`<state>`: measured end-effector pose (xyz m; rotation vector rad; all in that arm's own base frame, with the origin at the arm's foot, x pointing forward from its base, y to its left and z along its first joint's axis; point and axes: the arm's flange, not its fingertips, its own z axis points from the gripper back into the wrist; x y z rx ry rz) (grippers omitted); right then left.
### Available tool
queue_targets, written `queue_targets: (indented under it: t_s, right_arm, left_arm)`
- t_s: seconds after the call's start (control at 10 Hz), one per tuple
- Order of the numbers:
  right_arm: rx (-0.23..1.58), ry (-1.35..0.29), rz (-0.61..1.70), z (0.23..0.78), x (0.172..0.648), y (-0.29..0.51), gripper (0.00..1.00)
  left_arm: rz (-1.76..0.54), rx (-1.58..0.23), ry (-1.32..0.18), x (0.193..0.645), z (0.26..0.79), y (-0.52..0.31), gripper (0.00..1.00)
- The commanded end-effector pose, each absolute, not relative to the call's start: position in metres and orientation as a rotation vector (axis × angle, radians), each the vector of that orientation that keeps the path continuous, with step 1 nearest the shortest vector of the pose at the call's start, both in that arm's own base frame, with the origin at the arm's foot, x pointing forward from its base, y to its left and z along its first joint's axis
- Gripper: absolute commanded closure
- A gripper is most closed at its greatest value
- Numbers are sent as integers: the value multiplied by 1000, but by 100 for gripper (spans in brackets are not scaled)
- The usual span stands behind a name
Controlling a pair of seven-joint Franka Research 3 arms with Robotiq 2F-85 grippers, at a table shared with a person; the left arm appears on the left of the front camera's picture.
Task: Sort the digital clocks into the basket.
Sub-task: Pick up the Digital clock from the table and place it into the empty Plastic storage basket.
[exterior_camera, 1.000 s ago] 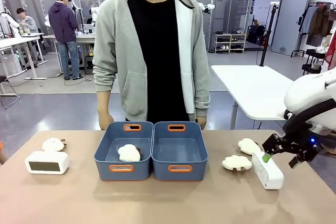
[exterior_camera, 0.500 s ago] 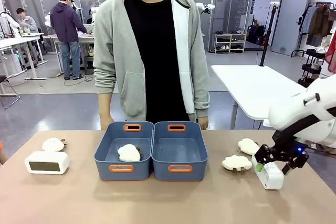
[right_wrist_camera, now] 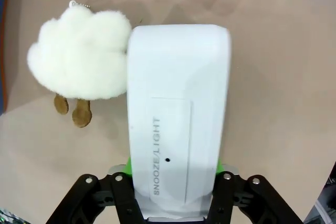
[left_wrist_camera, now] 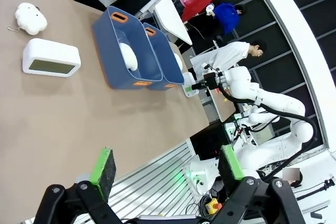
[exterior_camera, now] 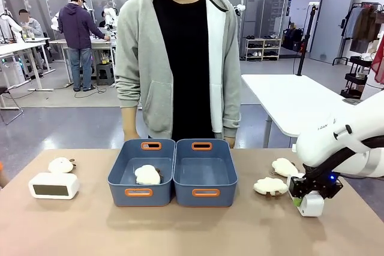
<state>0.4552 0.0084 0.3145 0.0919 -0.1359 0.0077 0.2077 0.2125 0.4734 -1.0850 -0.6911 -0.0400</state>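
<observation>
The digital clock (right_wrist_camera: 178, 114) is a white, smooth-skinned plastic block with rounded corners. The face turned to the right wrist camera carries a raised bar printed SNOOZE/LIGHT. It reads as light and stiff, a hard shell that should not give under pressure, though the glossy sides could slip and the snooze bar is best left unpressed. The two long flat sides are the sensible place to hold it, near the middle rather than the end. The right gripper (right_wrist_camera: 176, 167) is clenched on it there, a green pad against each long side close to one end, so the far end may sag when lifted. The clock appears to rest on the table (exterior_camera: 180, 232) at the robot's right, touching a cream plush toy (right_wrist_camera: 79, 61), with another plush (exterior_camera: 284, 166) just beyond. Two blue baskets stand mid-table: the right basket (exterior_camera: 222, 196) is bare inside and the left basket (exterior_camera: 120, 195) holds a plush. The second clock (exterior_camera: 54, 186) lies far left, dark screen toward the robot. The left gripper (left_wrist_camera: 168, 165) hangs released, jaws wide, above the table edge.
</observation>
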Motion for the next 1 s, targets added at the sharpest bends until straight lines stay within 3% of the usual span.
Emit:
queue_targets:
  t_s: [0.0, 0.2, 0.6, 0.9]
  right_arm:
    - [61, -152, -26, 315, 455, 14, 100]
    - [95, -172, -16, 331, 447, 12, 100]
    - [355, -304, 43, 434, 406, -25, 100]
    - [547, -362, 90, 466, 407, -17, 100]
  left_arm:
    - [-58, -1095, -709, 208, 476, 213, 0]
    - [-58, -1095, -709, 208, 476, 213, 0]
    - [-58, -1095, -709, 208, 476, 213, 0]
    - [-58, -1095, -709, 208, 476, 213, 0]
